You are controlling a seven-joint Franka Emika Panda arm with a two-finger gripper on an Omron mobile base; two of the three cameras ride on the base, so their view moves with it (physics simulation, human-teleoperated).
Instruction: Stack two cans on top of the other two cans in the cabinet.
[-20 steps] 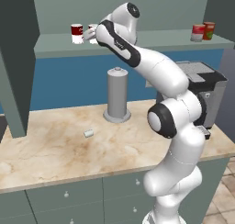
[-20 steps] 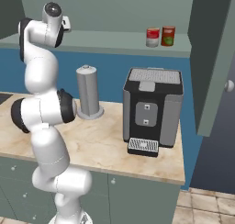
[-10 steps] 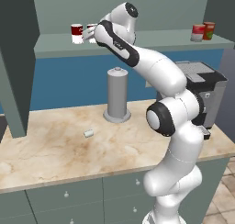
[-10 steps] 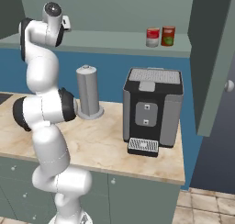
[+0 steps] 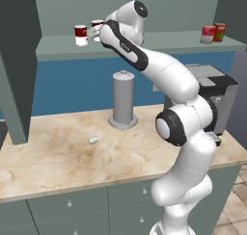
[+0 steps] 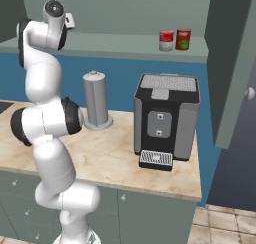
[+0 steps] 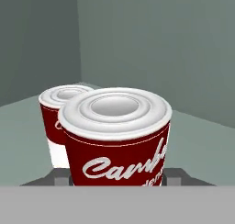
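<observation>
On the left end of the grey-green cabinet shelf [image 5: 159, 42] stands a red-and-white banded soup can [image 5: 80, 35] [image 7: 57, 126]. Right beside it is a squat red can with a pale top [image 5: 98, 23] [image 7: 117, 136], and my gripper [image 5: 95, 34] [image 7: 118, 178] is shut on it, one finger against each side. This can looks slightly higher than its neighbour. At the right end of the shelf stand another banded soup can [image 5: 208, 34] [image 6: 166, 40] and the taller orange-red can with a green patch [image 5: 220, 32] [image 6: 183, 39].
A tall grey cylinder [image 5: 123, 99] [image 6: 96, 100] stands on the marble counter under the shelf. A dark coffee machine [image 6: 165, 118] sits to the right. A small white piece [image 5: 93, 140] lies on the counter. Dark upright side panels [image 5: 17, 65] bound the cabinet.
The squat red can in my gripper seems to have risen a little; the arm has hardly moved otherwise.
</observation>
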